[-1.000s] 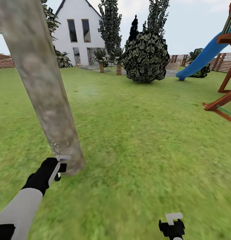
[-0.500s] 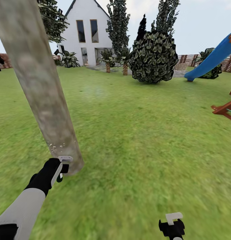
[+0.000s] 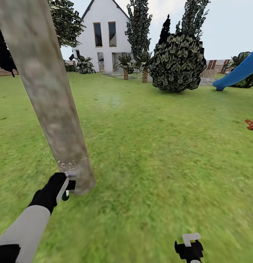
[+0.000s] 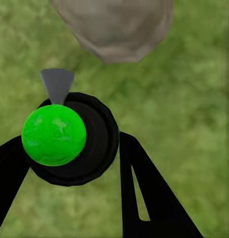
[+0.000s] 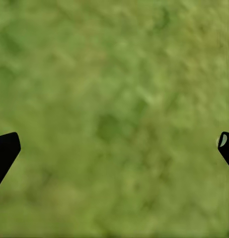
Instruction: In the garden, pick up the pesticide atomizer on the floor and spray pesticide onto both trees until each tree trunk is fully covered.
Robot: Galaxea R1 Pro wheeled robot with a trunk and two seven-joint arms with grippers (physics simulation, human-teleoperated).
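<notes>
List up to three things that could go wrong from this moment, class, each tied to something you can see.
1. The left gripper holds the spray bottle close to the trunk; it may bump the bark.
2. White specks show only low on the trunk, so the upper part may stay bare.
3. The right gripper hangs open over the grass, and cannot steady the bottle.

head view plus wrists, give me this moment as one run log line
left hand: shut on atomizer | at tree trunk base | pesticide specks on bark | right hand: open over grass

The pale mottled tree trunk (image 3: pixel 49 95) leans on the lawn; whitish pesticide (image 3: pixel 68 162) specks dot its base, the atomizer (image 4: pixel 69 139) just beside.
</notes>
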